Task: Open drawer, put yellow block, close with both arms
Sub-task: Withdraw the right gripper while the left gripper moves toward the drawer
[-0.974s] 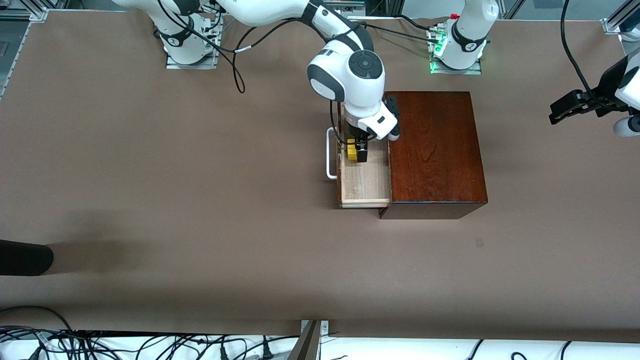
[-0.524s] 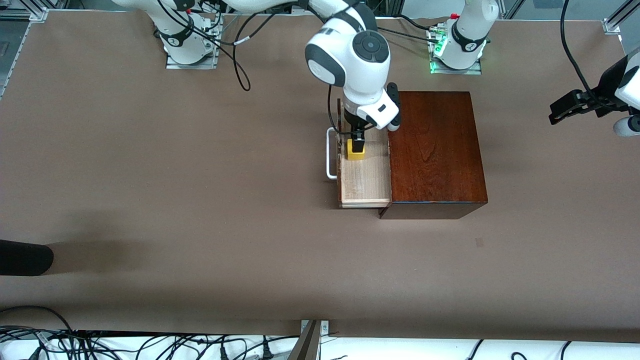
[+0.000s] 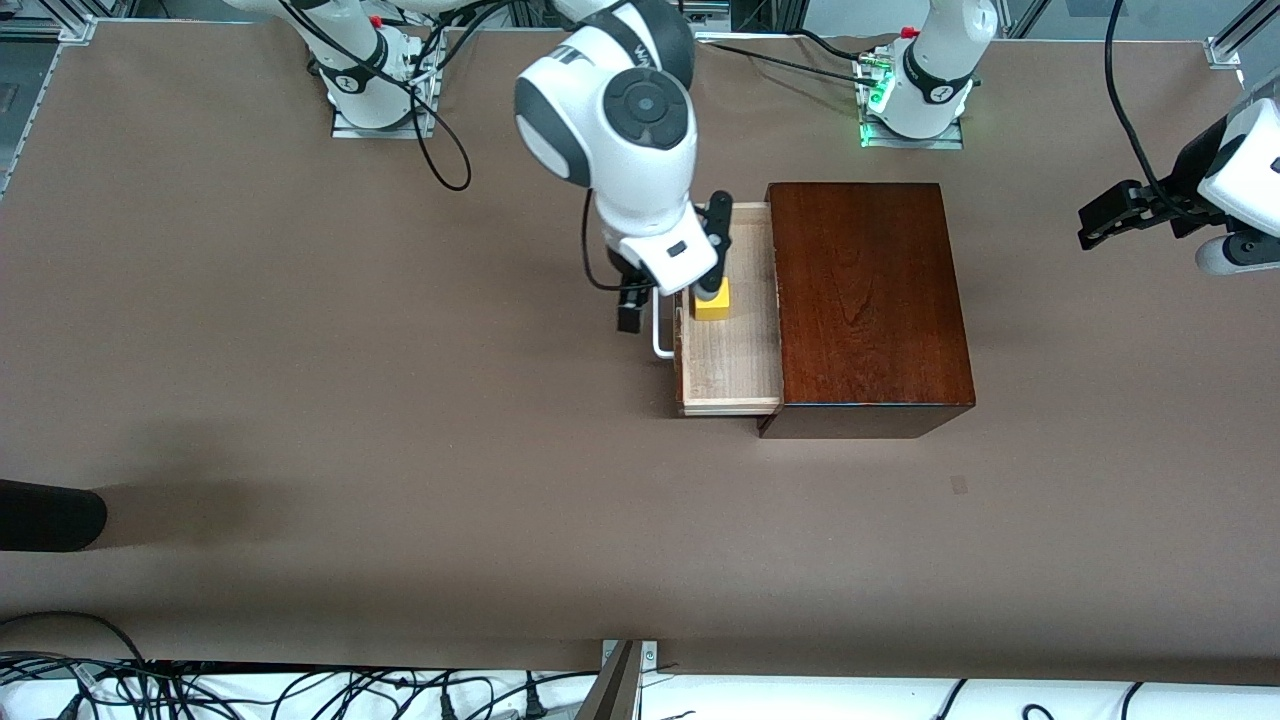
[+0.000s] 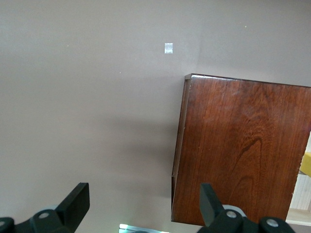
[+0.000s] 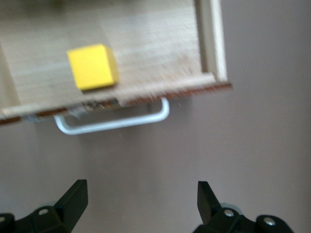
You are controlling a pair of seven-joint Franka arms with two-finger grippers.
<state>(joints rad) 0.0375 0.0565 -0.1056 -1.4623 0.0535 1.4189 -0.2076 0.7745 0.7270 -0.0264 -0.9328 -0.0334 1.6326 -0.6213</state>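
The yellow block (image 3: 712, 303) (image 5: 92, 67) lies in the open drawer (image 3: 730, 365) (image 5: 160, 39) of pale wood, close to its front panel. The drawer sticks out of the mahogany box (image 3: 870, 300) (image 4: 243, 150) toward the right arm's end of the table. My right gripper (image 3: 627, 300) (image 5: 141, 201) hangs open and empty over bare table just in front of the white handle (image 3: 662, 345) (image 5: 114, 124). My left gripper (image 3: 1100, 225) (image 4: 144, 204) waits open and empty in the air at the left arm's end, apart from the box.
A dark rounded object (image 3: 50, 515) juts in at the table's edge at the right arm's end. A small tape mark (image 3: 958, 485) (image 4: 168, 48) lies nearer the front camera than the box. Cables (image 3: 300, 690) run along the nearest edge.
My right gripper rose out of the drawer and moved across the handle toward the right arm's end, leaving the yellow block in the drawer. The left gripper shifted slightly.
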